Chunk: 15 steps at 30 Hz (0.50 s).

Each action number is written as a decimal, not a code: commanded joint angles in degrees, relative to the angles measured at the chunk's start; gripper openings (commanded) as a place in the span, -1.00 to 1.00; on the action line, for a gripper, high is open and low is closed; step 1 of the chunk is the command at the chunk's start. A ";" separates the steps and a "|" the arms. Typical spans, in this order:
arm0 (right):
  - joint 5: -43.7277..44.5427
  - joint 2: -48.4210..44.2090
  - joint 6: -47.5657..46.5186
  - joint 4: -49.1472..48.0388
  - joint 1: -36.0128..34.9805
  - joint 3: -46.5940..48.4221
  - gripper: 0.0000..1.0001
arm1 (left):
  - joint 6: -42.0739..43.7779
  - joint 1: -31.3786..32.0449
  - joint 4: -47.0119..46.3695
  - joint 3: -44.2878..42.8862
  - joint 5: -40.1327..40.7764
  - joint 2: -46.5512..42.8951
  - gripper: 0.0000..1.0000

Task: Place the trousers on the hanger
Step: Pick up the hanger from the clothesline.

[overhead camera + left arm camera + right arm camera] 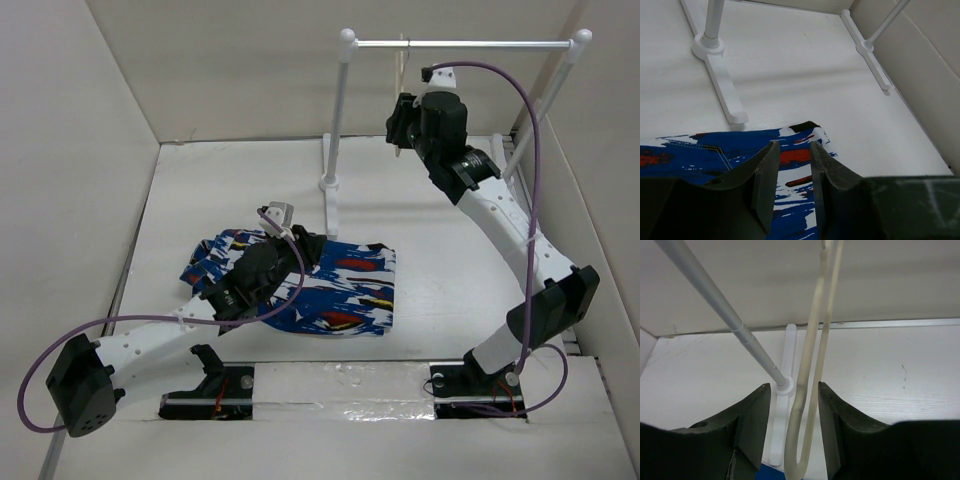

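The trousers (345,290), bright blue with white, red and black patches, lie folded on the table in front of the left arm. My left gripper (308,246) hovers well above their far edge. In the left wrist view its jaws (793,145) stand apart, with the trousers (690,155) showing flat beneath the gap. The cream hanger (402,62) hangs from the rack's crossbar. My right gripper (398,126) is raised to it. In the right wrist view the hanger's (811,340) looped end passes between the open jaws of that gripper (794,386), with space on the left side.
A white-poled rack with a metal crossbar (460,43) stands at the back; its left foot (720,75) sits just beyond the trousers and a pole (730,315) runs beside the hanger. White walls enclose the table on the left, back and right.
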<state>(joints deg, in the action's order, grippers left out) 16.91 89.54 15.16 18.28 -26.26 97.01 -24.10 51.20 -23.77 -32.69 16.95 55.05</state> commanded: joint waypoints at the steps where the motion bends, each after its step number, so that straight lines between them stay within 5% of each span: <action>1: 3.40 0.46 -1.53 0.08 -0.81 2.04 -0.12 | -0.33 -0.40 -2.60 0.08 -0.60 -0.64 -0.44; 2: 3.66 0.46 -1.53 -0.09 -0.81 1.78 -0.23 | -0.25 -0.40 -2.86 0.43 -0.69 -0.82 -0.44; 3: 4.27 0.38 -1.62 -0.18 -0.81 1.69 -0.62 | -0.16 -0.40 -3.30 0.61 -0.69 -0.91 -0.44; 6: 5.24 -0.68 -1.80 -2.11 -1.34 1.16 -0.95 | -0.25 -0.40 -2.78 0.17 -0.43 -0.20 -0.44; 15: 9.11 -3.83 -4.61 -3.34 -2.57 4.06 -1.00 | -0.34 -0.93 -2.95 0.17 -0.95 0.06 -0.27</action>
<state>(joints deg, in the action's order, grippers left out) 22.94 90.00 12.49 18.90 -28.27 97.38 -24.36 50.72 -24.18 -32.47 16.47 55.44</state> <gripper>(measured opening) 0.101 0.356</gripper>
